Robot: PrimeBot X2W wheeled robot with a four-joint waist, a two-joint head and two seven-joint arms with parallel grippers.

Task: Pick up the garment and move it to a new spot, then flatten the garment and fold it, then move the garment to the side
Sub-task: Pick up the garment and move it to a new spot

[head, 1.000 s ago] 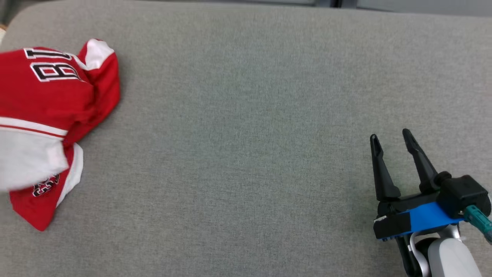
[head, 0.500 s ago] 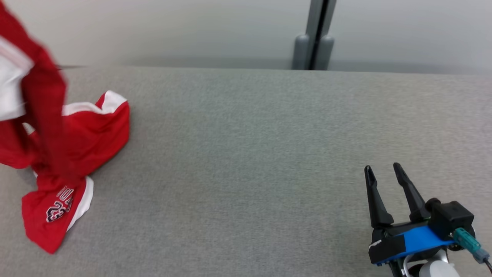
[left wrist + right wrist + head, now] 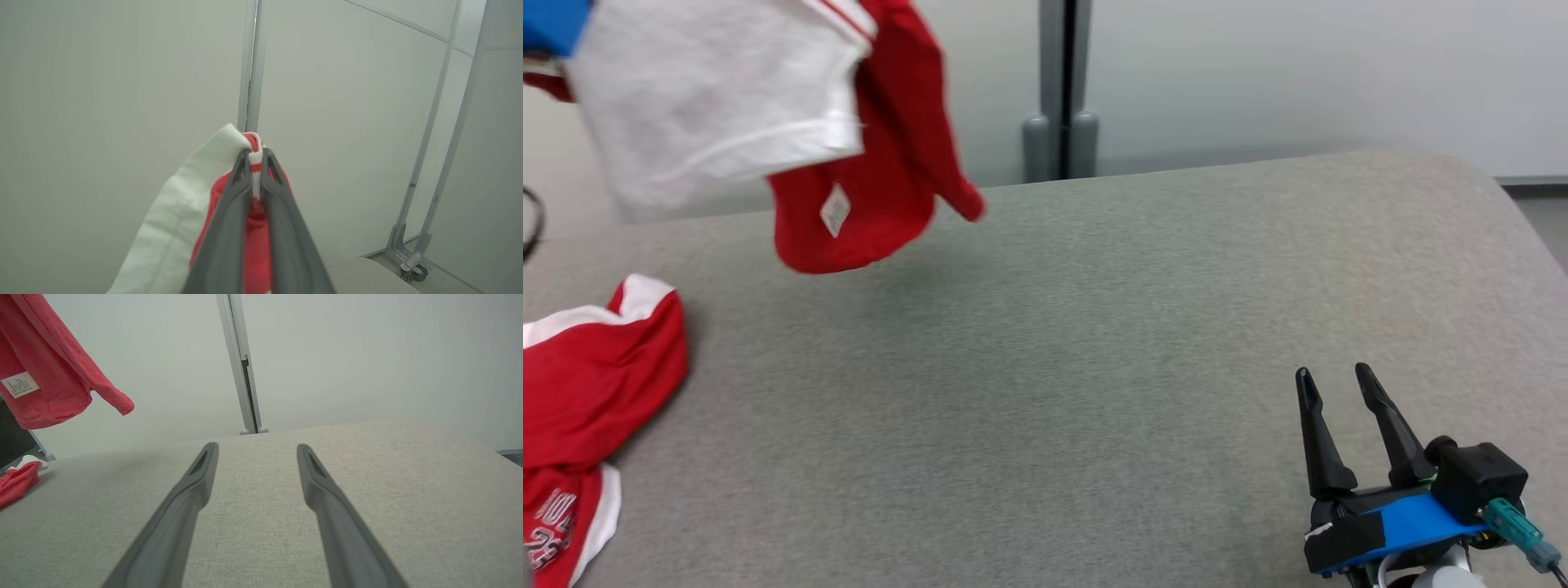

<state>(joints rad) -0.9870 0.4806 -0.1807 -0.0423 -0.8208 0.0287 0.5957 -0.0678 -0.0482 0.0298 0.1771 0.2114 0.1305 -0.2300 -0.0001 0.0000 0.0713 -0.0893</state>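
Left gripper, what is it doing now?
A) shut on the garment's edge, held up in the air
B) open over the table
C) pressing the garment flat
A: the left gripper is pinched shut on the trim of the garment, with wall behind it.

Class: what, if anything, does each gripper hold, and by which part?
The left gripper is shut on the garment, pinching its white, red-striped edge band at the fingertips. The right gripper is open and holds nothing.
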